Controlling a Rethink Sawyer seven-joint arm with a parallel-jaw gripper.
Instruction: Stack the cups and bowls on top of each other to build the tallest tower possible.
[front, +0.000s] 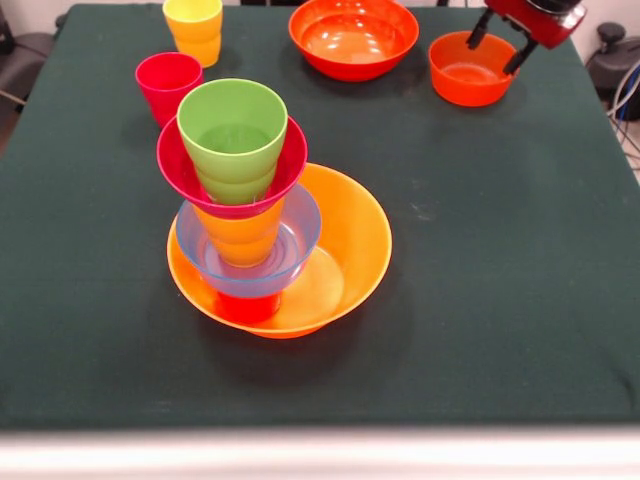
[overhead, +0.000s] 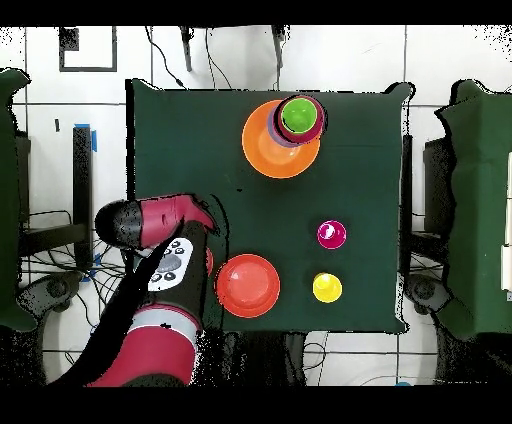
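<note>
Dark green cloth covers the table (front: 500, 300). On it stands the tower (front: 245, 210), with a green cup (front: 232, 135) on top. At the far edge the gripper (front: 497, 45) hangs just above a small orange-red bowl (front: 470, 68), fingers spread and holding nothing. It should probably drop straight down, pinch the rim, and lift slowly so nothing tips.

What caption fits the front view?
Tower of cups and bowls stands mid-table; the robot's hand hovers above a small orange bowl.
</note>
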